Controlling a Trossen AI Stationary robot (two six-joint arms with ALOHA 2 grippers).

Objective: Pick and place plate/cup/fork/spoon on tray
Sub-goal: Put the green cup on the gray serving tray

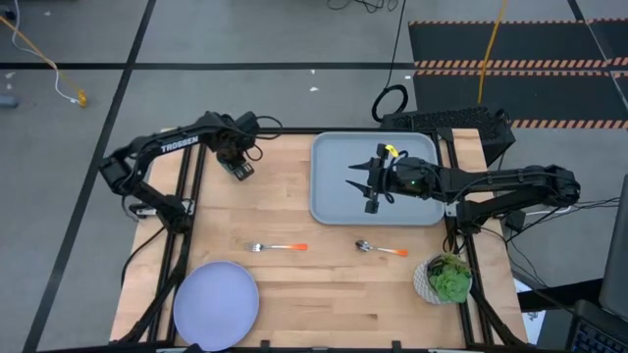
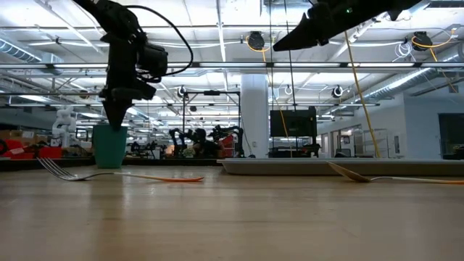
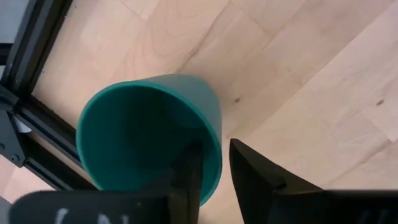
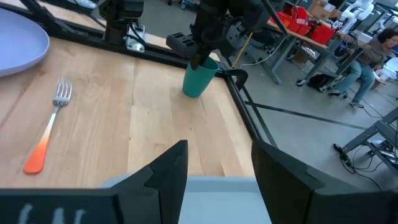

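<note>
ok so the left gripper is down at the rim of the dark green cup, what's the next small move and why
Probably close the left gripper on the wall of the small dark green round cup: one finger sits inside the rim, the other outside, still apart. Then lift it toward the grey-blue rectangular tray.

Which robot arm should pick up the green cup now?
The left. Its end effector already straddles the rim of the small dark green round cup, one finger inside and one outside. The right end effector hangs open above the grey-blue rectangular plastic tray, away from the cup.
</note>
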